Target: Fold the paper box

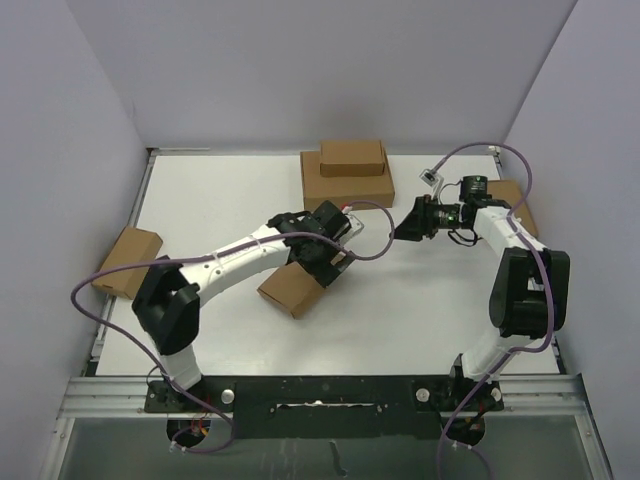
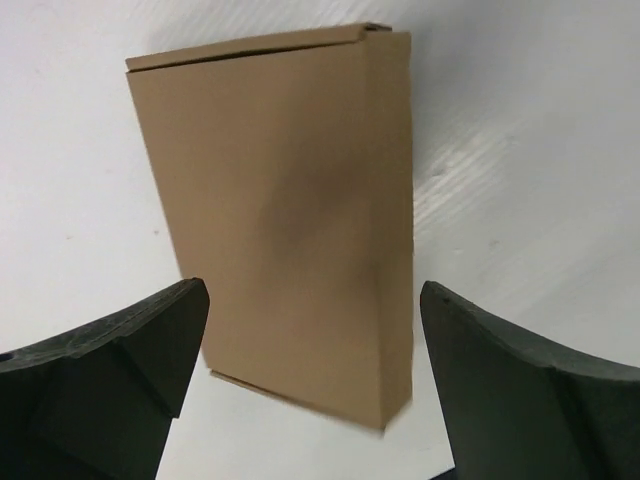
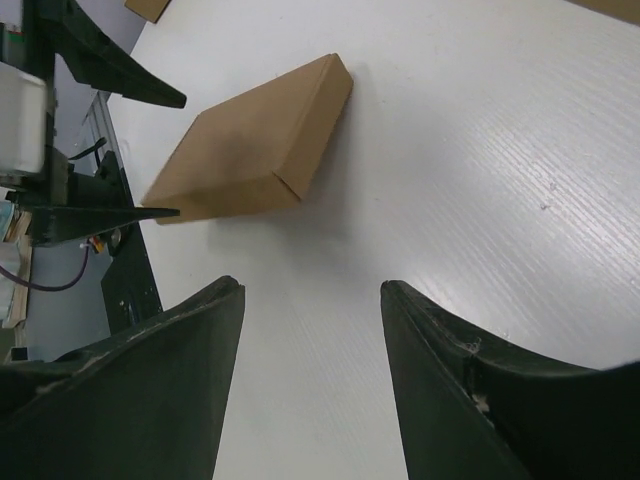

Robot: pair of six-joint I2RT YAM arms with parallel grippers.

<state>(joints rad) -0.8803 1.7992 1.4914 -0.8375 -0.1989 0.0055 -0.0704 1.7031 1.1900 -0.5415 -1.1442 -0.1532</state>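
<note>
The paper box (image 1: 293, 287) lies flat and closed on the white table, a plain brown rectangle turned at an angle. In the left wrist view the paper box (image 2: 280, 220) lies below and between the spread fingers, touching neither. My left gripper (image 1: 335, 262) hovers open over the box's right end, and my left gripper (image 2: 312, 290) holds nothing. My right gripper (image 1: 405, 228) stands open to the right of the box, well apart from it. In the right wrist view my right gripper (image 3: 312, 285) is empty over bare table, with the paper box (image 3: 250, 145) farther off.
A wide brown box (image 1: 347, 185) with a smaller one (image 1: 352, 157) on top stands at the back centre. Another brown box (image 1: 127, 262) lies at the table's left edge. One more (image 1: 518, 203) sits at the right behind the right arm.
</note>
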